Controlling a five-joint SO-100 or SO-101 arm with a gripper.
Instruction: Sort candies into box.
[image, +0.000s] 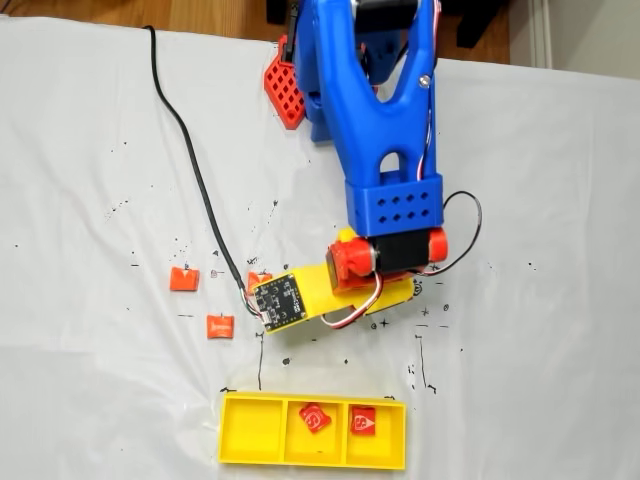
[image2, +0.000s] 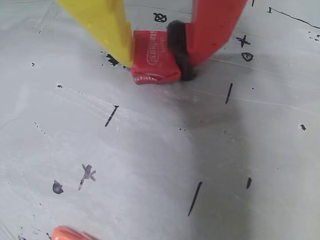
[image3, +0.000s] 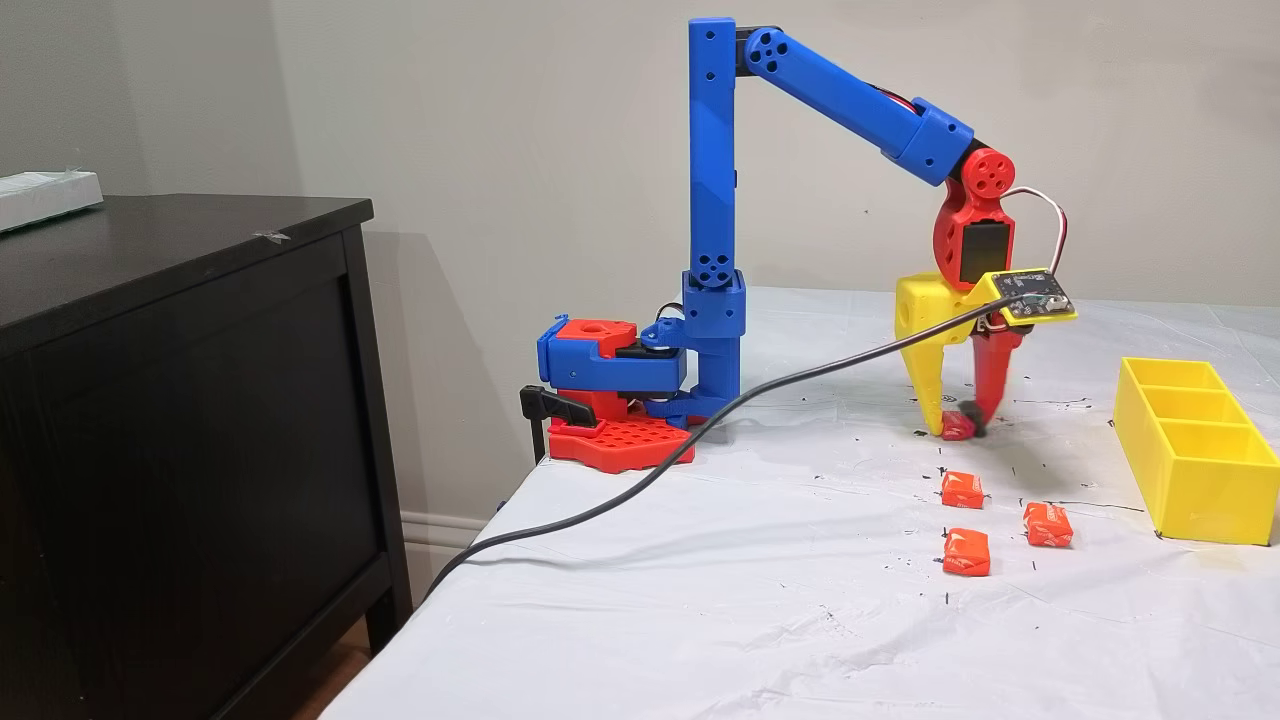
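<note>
In the wrist view the claw (image2: 156, 52) is closed down onto a red candy (image2: 156, 62): the yellow finger (image2: 107, 27) presses its left side and the red finger (image2: 212, 25), with its dark pad (image2: 179, 47), presses its right, while the candy's base sits on the white bench (image2: 165, 165). White lettering on the wrapper is legible only here. The edge of an orange candy (image2: 70, 233) peeks in at the bottom of that view.

The side fixed view shows the same grip low on the bench (image3: 700, 600), with three orange candies (image3: 962, 489) (image3: 966, 552) (image3: 1048, 524) lying nearer the camera than the claw (image3: 958, 422), well apart from it. The yellow box (image3: 1195, 470) stands off to the right, its contents hidden by its walls.

The top-down fixed view reveals them: one red candy in the middle compartment (image: 315, 418), another in the right one (image: 363, 422), the left one of the box (image: 250, 458) bare. There the arm covers the claw itself.
</note>
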